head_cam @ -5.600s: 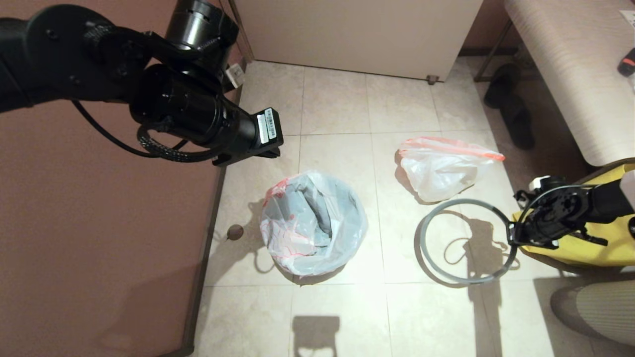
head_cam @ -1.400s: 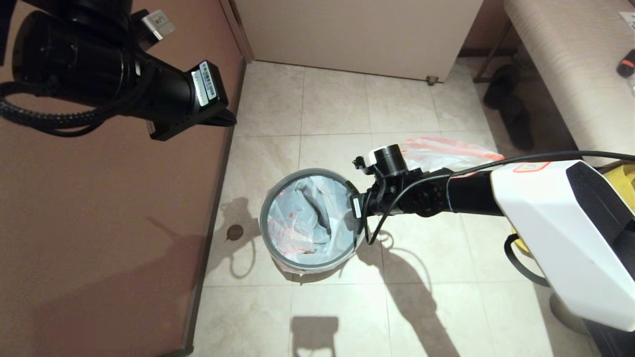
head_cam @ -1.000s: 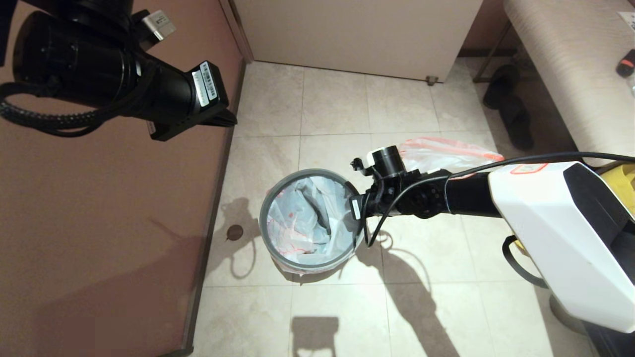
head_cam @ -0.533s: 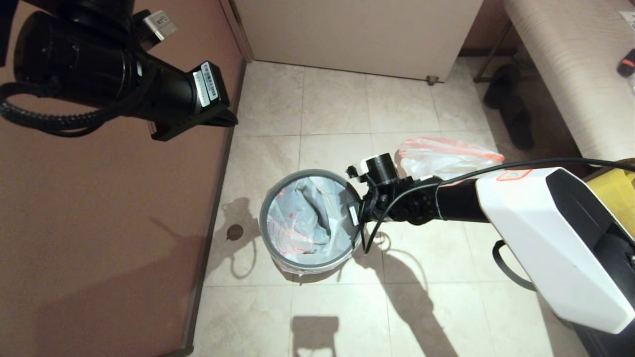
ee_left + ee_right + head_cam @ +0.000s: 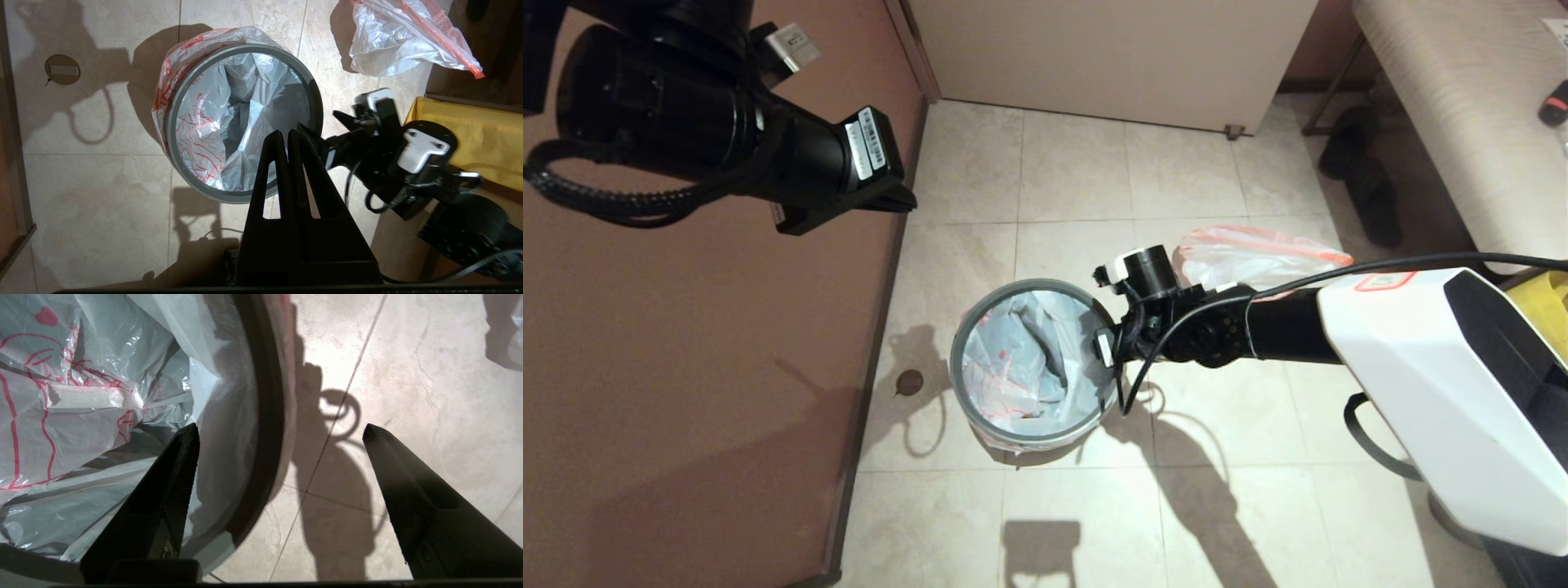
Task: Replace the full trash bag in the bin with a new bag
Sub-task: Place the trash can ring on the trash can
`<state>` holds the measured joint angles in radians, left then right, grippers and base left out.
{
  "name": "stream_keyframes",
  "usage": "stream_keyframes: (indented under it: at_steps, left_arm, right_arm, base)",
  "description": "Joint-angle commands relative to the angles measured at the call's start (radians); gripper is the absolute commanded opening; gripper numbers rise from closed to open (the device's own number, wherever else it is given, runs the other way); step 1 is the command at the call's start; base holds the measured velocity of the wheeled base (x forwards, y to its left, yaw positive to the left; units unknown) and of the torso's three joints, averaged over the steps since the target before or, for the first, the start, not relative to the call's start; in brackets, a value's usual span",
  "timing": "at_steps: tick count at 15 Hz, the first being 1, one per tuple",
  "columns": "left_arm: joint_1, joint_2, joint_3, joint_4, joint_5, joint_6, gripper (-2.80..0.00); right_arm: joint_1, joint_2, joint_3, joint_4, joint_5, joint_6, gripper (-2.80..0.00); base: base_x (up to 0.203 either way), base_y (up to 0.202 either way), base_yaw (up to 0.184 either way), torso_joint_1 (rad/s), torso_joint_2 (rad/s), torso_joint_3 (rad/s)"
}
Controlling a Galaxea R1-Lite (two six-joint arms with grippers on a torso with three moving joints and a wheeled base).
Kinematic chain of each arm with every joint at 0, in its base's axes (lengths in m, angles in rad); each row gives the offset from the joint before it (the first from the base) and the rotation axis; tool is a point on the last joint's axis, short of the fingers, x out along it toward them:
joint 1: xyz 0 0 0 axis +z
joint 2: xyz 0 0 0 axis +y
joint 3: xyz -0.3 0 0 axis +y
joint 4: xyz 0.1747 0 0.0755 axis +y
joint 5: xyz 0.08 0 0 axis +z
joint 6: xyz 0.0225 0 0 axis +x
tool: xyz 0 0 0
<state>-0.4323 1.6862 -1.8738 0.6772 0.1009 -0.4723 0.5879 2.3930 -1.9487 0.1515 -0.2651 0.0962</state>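
The bin stands on the tiled floor, its grey wall hidden under the new bag [image 5: 1013, 376], white with red cartoon lines, that lines it. The grey rim ring [image 5: 953, 359] lies on top around the bag [image 5: 204, 139]. My right gripper [image 5: 1109, 347] is open at the ring's right edge. In the right wrist view [image 5: 280, 430] one finger hangs over the bag and the other over the floor, the ring [image 5: 265, 416] between them untouched. The full trash bag [image 5: 1258, 253] lies on the floor behind the right arm. My left gripper [image 5: 286, 134] is shut and empty, raised high at the left [image 5: 903, 200].
A brown wall [image 5: 686, 392] runs along the left, with a floor drain [image 5: 909, 381] beside the bin. A yellow fabric bag [image 5: 1547, 302] sits at the right, dark slippers [image 5: 1364, 175] and a bench [image 5: 1462, 106] behind it, a pale cabinet [image 5: 1111, 57] at the back.
The ring, held near the floor at the right 5.6 s ago, now sits on the bin. The left arm has lifted away to the upper left. Over the last second the right wrist only shifted slightly.
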Motion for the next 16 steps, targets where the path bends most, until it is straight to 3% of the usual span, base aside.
stream_keyframes:
  at_steps: [1, 3, 4, 6, 8, 10, 11, 13, 14, 16]
  left_arm:
    - [0.0, 0.043, -0.003, 0.004, 0.0, -0.003, -2.8]
    - [-0.005, 0.079, -0.003, 0.002, -0.036, -0.005, -2.8]
    - [-0.005, 0.105, -0.003, 0.002, -0.062, -0.005, -2.8]
    - [-0.003, 0.167, 0.014, -0.001, -0.084, -0.003, -2.8]
    - [0.006, 0.249, 0.113, -0.06, -0.091, -0.004, -2.8]
    - [0.025, 0.265, 0.278, -0.222, -0.138, -0.008, -2.8]
    - [0.044, 0.258, 0.376, -0.318, -0.193, -0.009, -2.8]
    - [0.09, 0.235, 0.576, -0.527, -0.31, -0.008, -2.8]
    - [0.111, 0.229, 0.676, -0.659, -0.343, -0.006, -2.8]
    - [0.142, 0.228, 0.831, -0.901, -0.382, -0.002, -2.8]
  right_arm:
    - [-0.001, -0.095, 0.043, 0.034, -0.011, 0.043, 0.0]
    - [-0.015, -0.175, 0.077, 0.106, 0.008, 0.211, 0.0]
    - [-0.032, -0.216, 0.109, 0.129, 0.087, 0.269, -2.8]
    - [-0.101, -0.265, 0.167, 0.137, 0.286, 0.331, -2.8]
    - [-0.155, -0.269, 0.203, 0.135, 0.473, 0.404, -2.8]
    - [-0.205, -0.294, 0.24, 0.121, 0.686, 0.464, -2.8]
    - [-0.23, -0.3, 0.257, 0.114, 0.789, 0.491, -2.8]
    - [-0.254, -0.286, 0.302, 0.103, 0.869, 0.509, -2.8]
    - [-0.256, -0.259, 0.304, 0.082, 0.879, 0.51, -2.8]
    - [-0.269, -0.241, 0.329, 0.004, 0.976, 0.512, -2.8]
  base:
    - [0.0, 0.0, 0.0, 0.0, 0.0, 0.0]
    - [0.0, 0.0, 0.0, 0.0, 0.0, 0.0]
    - [0.0, 0.0, 0.0, 0.0, 0.0, 0.0]
    - [0.0, 0.0, 0.0, 0.0, 0.0, 0.0]
    - [0.0, 0.0, 0.0, 0.0, 0.0, 0.0]
    - [0.0, 0.0, 0.0, 0.0, 0.0, 0.0]
    - [0.0, 0.0, 0.0, 0.0, 0.0, 0.0]
    - [0.0, 0.0, 0.0, 0.0, 0.0, 0.0]
    - [0.0, 0.0, 0.0, 0.0, 0.0, 0.0]
    - [0.0, 0.0, 0.0, 0.0, 0.0, 0.0]
